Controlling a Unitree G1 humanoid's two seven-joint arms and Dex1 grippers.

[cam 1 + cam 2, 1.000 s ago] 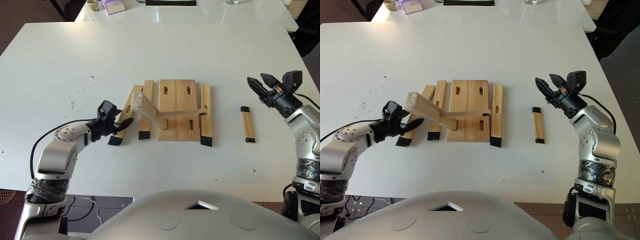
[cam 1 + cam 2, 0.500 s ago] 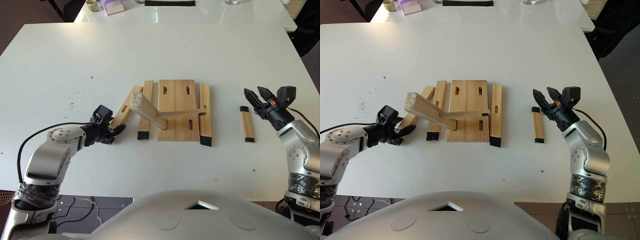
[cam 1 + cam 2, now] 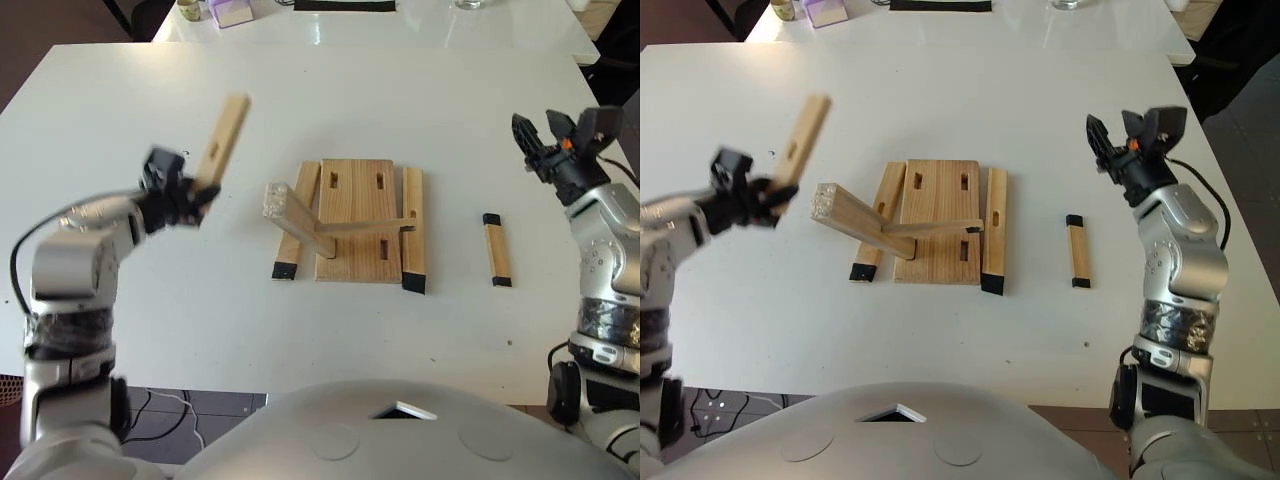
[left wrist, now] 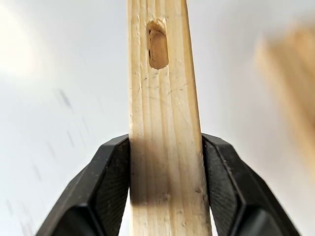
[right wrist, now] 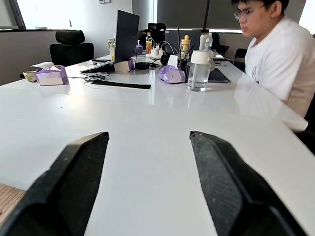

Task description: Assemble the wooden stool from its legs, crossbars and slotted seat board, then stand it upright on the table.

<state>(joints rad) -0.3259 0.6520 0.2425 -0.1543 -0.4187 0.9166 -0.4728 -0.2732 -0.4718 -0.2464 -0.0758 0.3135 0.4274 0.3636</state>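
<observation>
- Gripping a pale wooden stool leg with an oval slot (image 3: 222,135), the left gripper (image 3: 190,195) holds it clear of the white table (image 3: 400,100), out to the left of the other parts.
- That leg slants upward and away from the gripper; in the left wrist view the black fingers (image 4: 115,182) press flat on its two opposite faces.
- Raised over the right side of the table, the right gripper (image 3: 535,130) has its fingers spread wide and nothing between them.
- A flat wooden seat board with four slots (image 3: 352,195) lies in the middle of the table.
- A black-tipped wooden leg (image 3: 306,180) lies slanted against the board's left edge, and another black-tipped leg (image 3: 412,250) lies along its right edge.
- A thick wooden leg with a clear-wrapped end (image 3: 300,222) rests tilted over the board's left part, joined to a thin wooden crossbar (image 3: 365,224) that runs across the board.
- A short wooden bar with black ends (image 3: 495,250) lies well apart, to the right.
</observation>
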